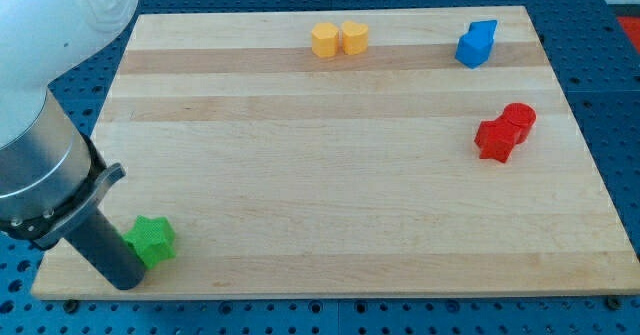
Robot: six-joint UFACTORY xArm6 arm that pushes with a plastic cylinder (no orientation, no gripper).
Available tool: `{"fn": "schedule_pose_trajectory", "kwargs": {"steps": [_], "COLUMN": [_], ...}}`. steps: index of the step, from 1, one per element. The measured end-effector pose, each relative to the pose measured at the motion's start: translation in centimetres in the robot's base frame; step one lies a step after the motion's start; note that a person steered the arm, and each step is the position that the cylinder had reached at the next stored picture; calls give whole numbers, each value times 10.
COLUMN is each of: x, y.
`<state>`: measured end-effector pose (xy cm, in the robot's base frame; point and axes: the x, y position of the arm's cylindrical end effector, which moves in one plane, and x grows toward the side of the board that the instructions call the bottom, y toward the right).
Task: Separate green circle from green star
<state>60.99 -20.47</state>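
Note:
A green star-shaped block (pixel 152 240) lies near the bottom left corner of the wooden board (pixel 330 205). My tip (pixel 127 280) is just below and left of it, and the dark rod touches or overlaps the block's left side. I cannot make out a separate green circle; the rod and arm hide the spot just left of the star.
Two yellow blocks (pixel 338 39) sit side by side at the top centre. Blue blocks (pixel 476 45) are at the top right. Two red blocks (pixel 505 131) touch each other at the right. The arm's grey body (pixel 35 165) covers the board's left edge.

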Motion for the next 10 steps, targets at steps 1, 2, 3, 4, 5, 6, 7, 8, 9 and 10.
{"fn": "schedule_pose_trajectory", "kwargs": {"steps": [1, 2, 3, 4, 5, 6, 7, 8, 9, 10], "x": [0, 8, 8, -6, -27, -49, -75, -99, -121, -141], "y": [-5, -20, -29, -37, -39, -39, -39, -39, -39, -39]}}
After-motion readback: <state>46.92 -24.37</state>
